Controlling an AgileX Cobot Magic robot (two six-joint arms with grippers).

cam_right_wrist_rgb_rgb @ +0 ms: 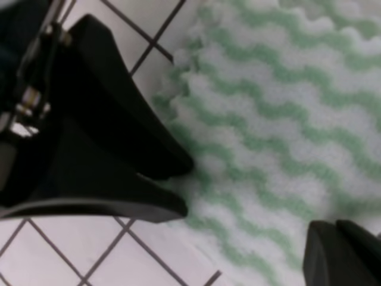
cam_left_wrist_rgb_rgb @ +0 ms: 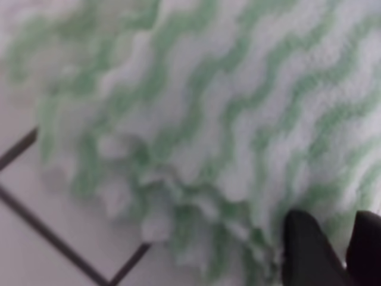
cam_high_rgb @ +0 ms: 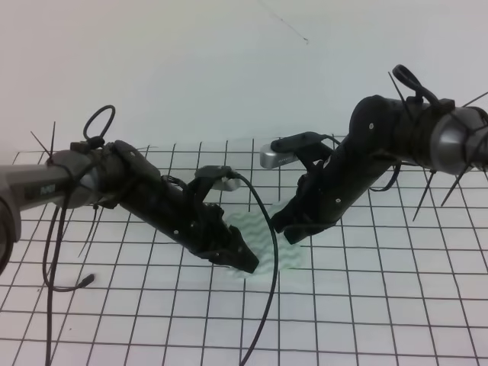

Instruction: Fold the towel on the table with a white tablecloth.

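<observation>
Here the left gripper [cam_high_rgb: 242, 261] is pressed down at the near-left edge of the towel [cam_high_rgb: 278, 242], which lies flat near the middle of the table with a white tablecloth [cam_high_rgb: 366, 305]; its wrist view shows dark fingertips [cam_left_wrist_rgb_rgb: 306, 247] close together over rumpled cloth, so it looks pinched on the hem, though the blur leaves that unsure. The right gripper [cam_high_rgb: 288, 229] sits low at the towel's far-right edge, and whether it is clamped or released cannot be told. Both seem placed to lift opposite edges for a fold.
</observation>
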